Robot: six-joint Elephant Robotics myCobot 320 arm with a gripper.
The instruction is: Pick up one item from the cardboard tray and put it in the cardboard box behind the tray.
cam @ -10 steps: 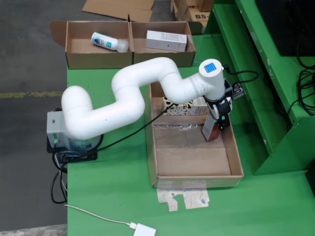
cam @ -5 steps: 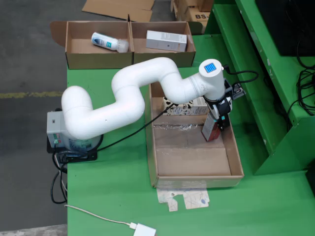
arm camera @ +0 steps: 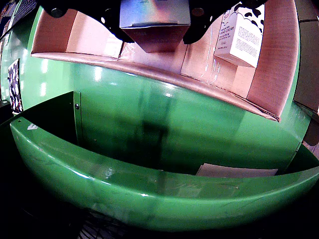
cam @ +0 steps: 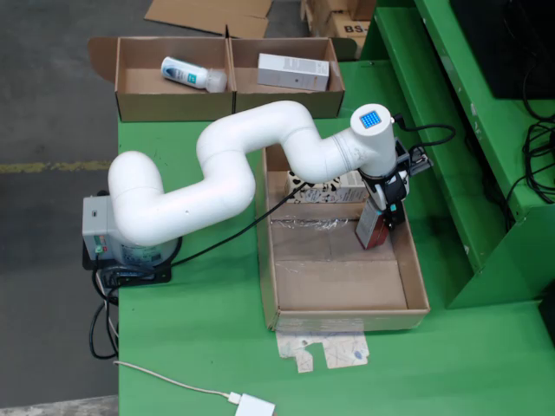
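The black tool [cam: 388, 211] grips a small dark-red carton [cam: 372, 227]; lifting, it may snag the shallow cardboard tray [cam: 265, 260] wall beside it.

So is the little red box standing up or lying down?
Standing up, a bit tilted. The red box sits on end in the cardboard tray, with the gripper closed on its top.

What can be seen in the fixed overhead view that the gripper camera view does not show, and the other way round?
Only the overhead view shows the white arm, the two boxes behind the tray, holding a bottle and a white carton.

Only the gripper camera shows the shiny face of the small box between the jaws, close up.

Both show the tray, the small box and the cow-patterned carton.
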